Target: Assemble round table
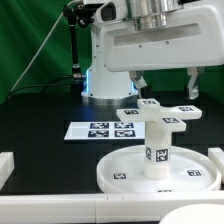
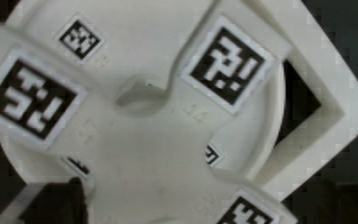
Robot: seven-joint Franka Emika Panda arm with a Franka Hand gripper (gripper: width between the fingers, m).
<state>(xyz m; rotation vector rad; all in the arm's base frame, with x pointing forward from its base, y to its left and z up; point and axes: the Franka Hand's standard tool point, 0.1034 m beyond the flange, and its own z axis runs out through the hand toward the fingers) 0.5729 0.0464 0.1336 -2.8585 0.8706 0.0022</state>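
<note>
The round disc (image 1: 125,172) lies flat on the black table near the front. The short leg (image 1: 158,152) stands upright at its centre. The cross-shaped piece (image 1: 160,112) sits on top of the leg, tags facing up. My gripper (image 1: 165,88) hangs just above the cross-shaped piece, with its fingers (image 1: 140,85) wide apart and nothing between them. In the wrist view the cross-shaped piece (image 2: 131,130) fills the picture, with its centre showing, and the disc's rim (image 2: 327,125) shows beside it. My fingers do not show clearly there.
The marker board (image 1: 104,130) lies flat behind the disc toward the exterior view's left. The arm's white base (image 1: 105,80) stands at the back. White rails (image 1: 60,212) border the table's front and sides. A green backdrop stands behind.
</note>
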